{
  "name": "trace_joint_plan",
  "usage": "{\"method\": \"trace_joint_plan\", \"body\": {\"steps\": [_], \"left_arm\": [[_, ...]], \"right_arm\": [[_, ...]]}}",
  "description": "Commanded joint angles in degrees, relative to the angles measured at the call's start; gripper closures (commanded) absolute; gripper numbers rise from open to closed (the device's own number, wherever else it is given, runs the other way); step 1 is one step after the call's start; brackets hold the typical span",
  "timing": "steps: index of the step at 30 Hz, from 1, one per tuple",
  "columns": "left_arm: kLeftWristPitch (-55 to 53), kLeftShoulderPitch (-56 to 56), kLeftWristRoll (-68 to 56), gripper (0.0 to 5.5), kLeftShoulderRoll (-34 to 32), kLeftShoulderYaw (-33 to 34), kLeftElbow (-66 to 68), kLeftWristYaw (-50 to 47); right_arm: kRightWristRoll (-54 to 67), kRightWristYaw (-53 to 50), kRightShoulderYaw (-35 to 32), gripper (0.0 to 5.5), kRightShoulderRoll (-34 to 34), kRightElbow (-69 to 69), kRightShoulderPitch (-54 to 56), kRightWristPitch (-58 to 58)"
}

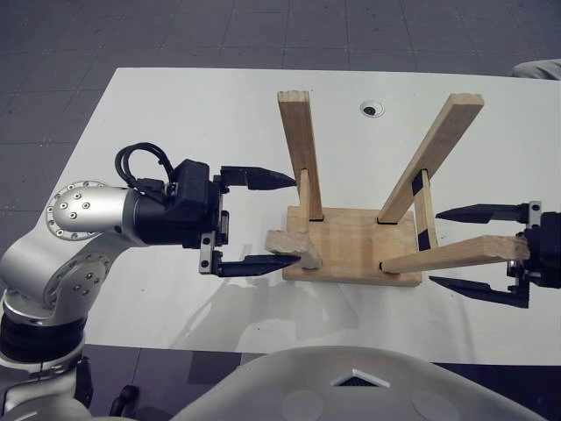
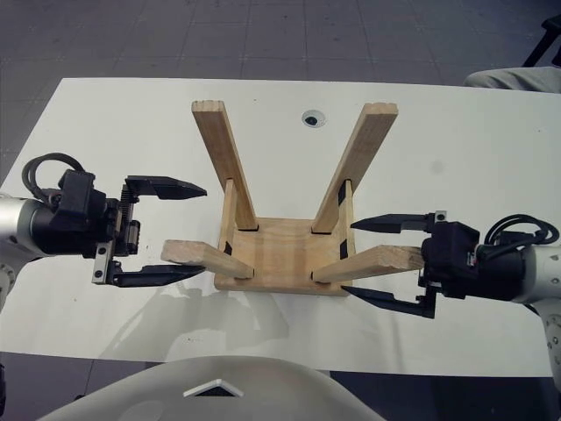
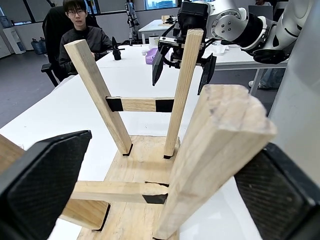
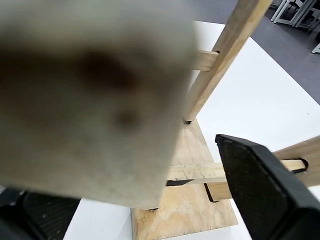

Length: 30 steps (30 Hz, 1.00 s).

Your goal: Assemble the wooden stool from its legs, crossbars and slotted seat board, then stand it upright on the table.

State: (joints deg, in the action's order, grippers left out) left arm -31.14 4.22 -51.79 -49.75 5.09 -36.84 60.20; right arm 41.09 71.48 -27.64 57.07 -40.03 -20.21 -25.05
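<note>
The wooden stool lies upside down, its slotted seat board (image 2: 280,260) flat on the white table (image 2: 105,132) and its legs pointing up. Two far legs (image 2: 224,162) (image 2: 358,165) lean outward, and crossbars (image 2: 230,219) with black-taped ends join them to the near ones. My left gripper (image 2: 198,230) is open, and the near-left leg (image 2: 203,257) sits between its fingers without touching either pad (image 3: 45,185). My right gripper (image 2: 351,258) is also open, straddling the tip of the near-right leg (image 2: 372,261). In the right wrist view that leg (image 3: 215,160) looms close.
A round cable hole (image 2: 309,117) sits in the table behind the stool. The table's front edge runs nearer to me than both grippers. Bare tabletop lies to the far left and far right of the stool.
</note>
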Motion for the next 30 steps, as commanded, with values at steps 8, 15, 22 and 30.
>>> {"method": "trace_joint_plan", "body": {"steps": [8,15,22,30], "left_arm": [[1.25,-2.45,1.34,2.38,-0.22,0.16,-0.97,1.67],[1.88,-3.92,1.94,3.47,-0.28,-0.38,-1.40,3.53],[1.64,-4.95,1.24,4.28,-0.80,-0.84,-2.40,5.02],[1.18,-5.04,0.36,4.30,-0.80,-1.07,-3.28,5.33]], "right_arm": [[3.02,-0.04,0.92,3.31,1.69,-1.25,3.09,-2.39],[2.83,-0.95,3.31,4.46,1.37,-1.16,5.44,-2.39],[2.98,-1.38,5.42,4.46,0.58,-1.28,6.43,-2.31],[1.33,-1.04,9.10,4.46,-0.50,-1.67,5.83,0.18]]}}
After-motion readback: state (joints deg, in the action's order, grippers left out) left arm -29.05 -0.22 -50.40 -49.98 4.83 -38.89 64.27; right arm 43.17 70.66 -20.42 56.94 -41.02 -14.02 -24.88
